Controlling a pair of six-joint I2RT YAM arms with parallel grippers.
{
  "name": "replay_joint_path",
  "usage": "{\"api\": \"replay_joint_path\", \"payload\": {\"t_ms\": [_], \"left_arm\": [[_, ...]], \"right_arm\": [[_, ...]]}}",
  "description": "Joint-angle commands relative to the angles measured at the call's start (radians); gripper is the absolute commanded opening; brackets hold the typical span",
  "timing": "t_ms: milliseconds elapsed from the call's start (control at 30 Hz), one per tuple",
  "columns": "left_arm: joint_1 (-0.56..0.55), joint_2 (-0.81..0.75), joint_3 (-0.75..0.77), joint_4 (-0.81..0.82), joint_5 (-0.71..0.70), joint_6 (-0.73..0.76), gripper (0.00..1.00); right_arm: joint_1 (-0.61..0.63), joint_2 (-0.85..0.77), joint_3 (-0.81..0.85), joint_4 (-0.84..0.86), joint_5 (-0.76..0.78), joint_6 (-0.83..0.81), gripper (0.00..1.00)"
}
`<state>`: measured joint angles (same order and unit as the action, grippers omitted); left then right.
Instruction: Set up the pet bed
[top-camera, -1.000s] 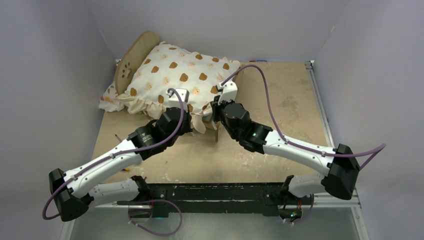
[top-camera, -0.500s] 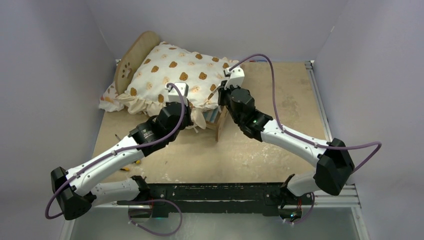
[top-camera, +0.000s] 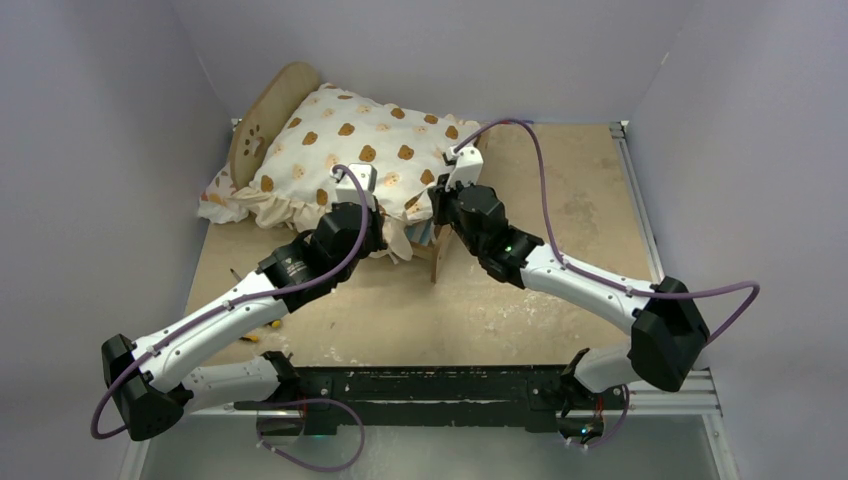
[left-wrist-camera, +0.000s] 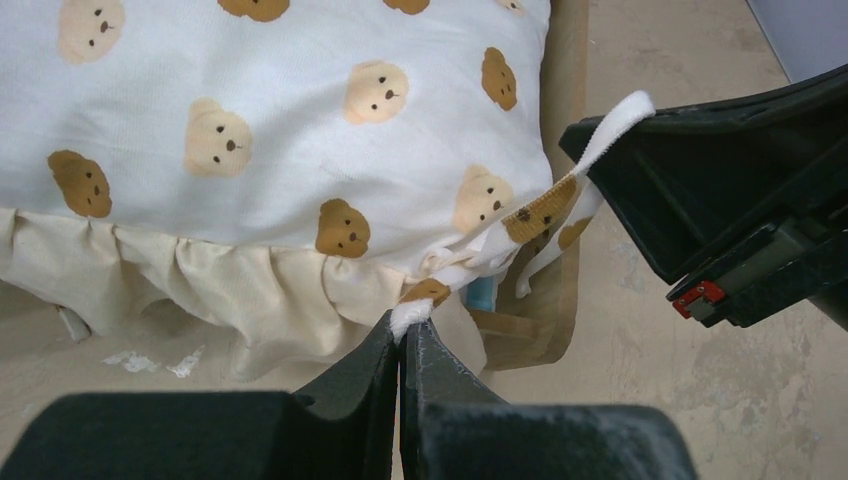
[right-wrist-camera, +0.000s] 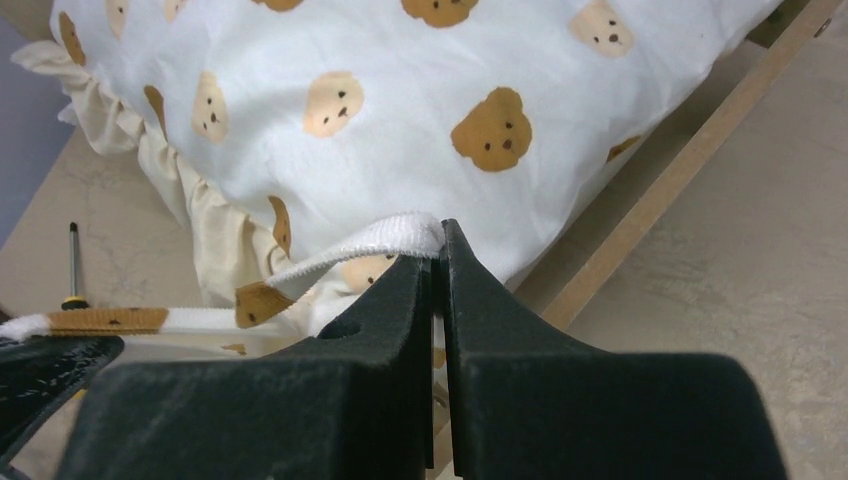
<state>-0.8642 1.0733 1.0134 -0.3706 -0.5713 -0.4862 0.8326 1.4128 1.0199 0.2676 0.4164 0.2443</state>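
Observation:
The pet bed's rounded headboard (top-camera: 262, 118) with its paw cutout stands at the back left, and its wooden foot end (top-camera: 437, 256) shows between the grippers. The bear-print cushion (top-camera: 350, 150) lies on the frame and hides the base. My left gripper (left-wrist-camera: 405, 335) is shut on a white tie strap (left-wrist-camera: 412, 316) at the cushion's near corner. My right gripper (right-wrist-camera: 438, 250) is shut on a second white strap (right-wrist-camera: 375, 240) of the same corner. In the top view the left gripper (top-camera: 385, 228) and the right gripper (top-camera: 438, 205) sit close together. The side rail (right-wrist-camera: 660, 190) runs below the cushion.
A small ruffled pillow (top-camera: 218, 200) pokes out under the cushion at the left. A thin tool with a yellow collar (right-wrist-camera: 72, 272) lies on the table, also in the top view (top-camera: 262, 330). Grey walls close in the left, back and right.
My right gripper swung away toward the back right with its strap, then came partway back toward the left gripper. The left gripper shifted slightly and kept its hold.

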Motion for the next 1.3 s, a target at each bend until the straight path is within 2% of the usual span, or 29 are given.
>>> {"api": "replay_joint_path", "payload": {"t_ms": [0,467,700,867,1033,1167,1267], "left_arm": [[0.007,-0.008,0.013,0.041,0.023,0.012,0.0],[0.006,0.024,-0.062,0.069,0.122,0.005,0.0],[0.006,0.044,-0.085,0.074,0.16,0.003,0.0],[0.006,0.037,-0.092,0.077,0.164,0.002,0.0],[0.006,0.04,-0.094,0.076,0.165,0.0,0.0],[0.007,0.044,-0.094,0.069,0.159,-0.004,0.0],[0.007,0.036,-0.092,0.057,0.137,-0.007,0.0]], "right_arm": [[0.002,-0.035,-0.009,-0.04,-0.016,0.038,0.0],[0.002,-0.018,-0.02,-0.147,0.006,0.087,0.02],[0.003,-0.05,-0.032,-0.187,-0.054,0.101,0.13],[0.003,-0.087,-0.019,-0.264,-0.105,0.096,0.37],[0.003,-0.137,-0.01,-0.337,-0.162,0.078,0.51],[0.003,-0.157,-0.008,-0.4,-0.2,0.068,0.55],[0.003,-0.171,-0.013,-0.395,-0.173,0.058,0.52]]}}
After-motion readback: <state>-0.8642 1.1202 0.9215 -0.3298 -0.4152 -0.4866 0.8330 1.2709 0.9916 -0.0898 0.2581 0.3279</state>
